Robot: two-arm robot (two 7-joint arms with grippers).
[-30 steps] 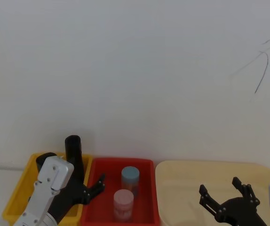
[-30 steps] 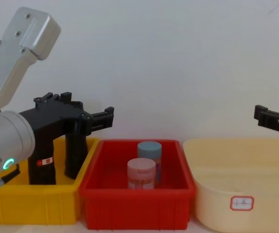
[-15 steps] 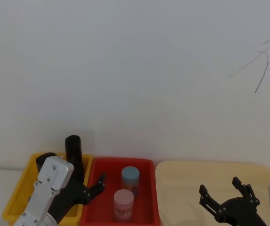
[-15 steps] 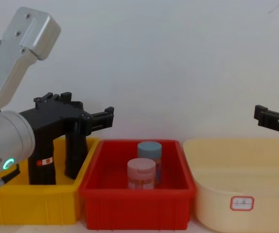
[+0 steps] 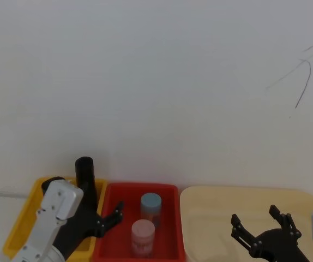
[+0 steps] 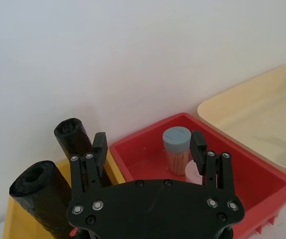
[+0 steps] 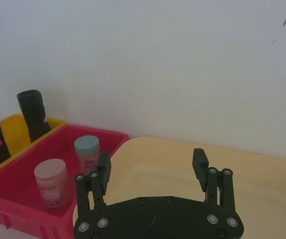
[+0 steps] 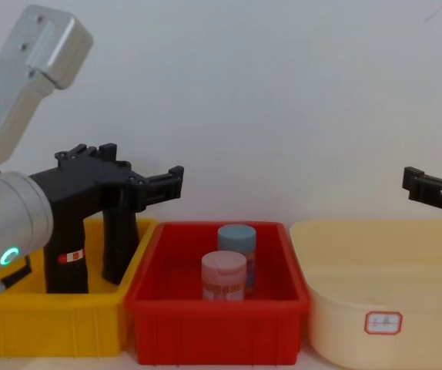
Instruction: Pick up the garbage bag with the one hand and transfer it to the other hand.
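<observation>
The garbage bag (image 8: 67,271) stands upright in the yellow bin (image 8: 51,327), at the lower left of the chest frame. The left gripper (image 8: 173,183) hangs just above it, spread wide and empty. The right gripper (image 7: 151,160), equally agape and empty, is over the cream tub (image 8: 383,277). A plain white wall (image 8: 282,92) stands behind.

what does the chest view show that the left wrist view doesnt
Chest view: the green ring light on the left wrist, the white label on the cream tub, and the right gripper above that tub.
Left wrist view: the hollow tops of the garbage bag and the slimmer roll, and the left gripper open with nothing between its fingers.
Both: the yellow bin, red bin, blue-lidded jar, pink-lidded jar and both rolls.
</observation>
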